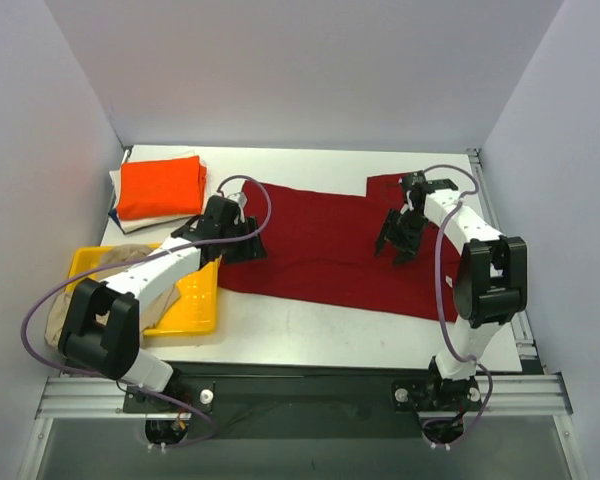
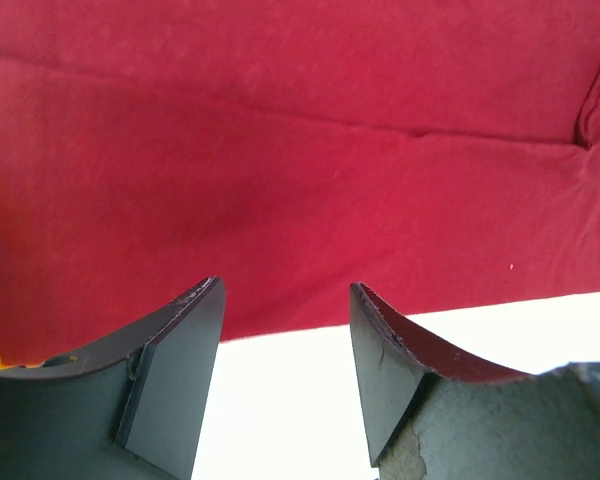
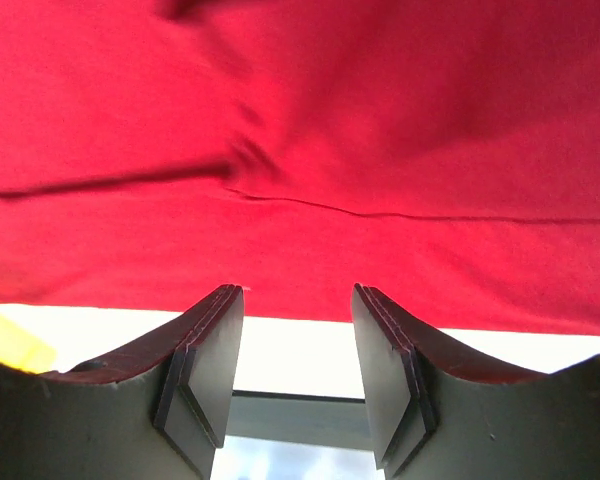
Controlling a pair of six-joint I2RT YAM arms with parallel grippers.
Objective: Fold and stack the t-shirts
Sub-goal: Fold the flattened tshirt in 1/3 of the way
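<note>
One folded stack, far left: orange t-shirt [image 1: 160, 187] on top, with pale and blue layers edging out beneath. It lies flat and squared.
Yellow plastic tray [image 1: 190, 305]: rigid and glossy. A beige cloth [image 1: 115, 255] lies crumpled in it.
Left claw [image 1: 242, 250]: fingers apart with nothing between, over the red shirt's left end.
Dark red t-shirt [image 1: 325, 250]: spread across the table's middle. Matte knit, one seam line, soft creases. Judged light and limp, so it should sag and drag rather than slip. You would do best to pinch the near hem at both ends.
Right claw [image 1: 395, 247]: fingers apart and empty, above the shirt's right part.
Table [image 1: 310, 335]: white, smooth, hard.
</note>
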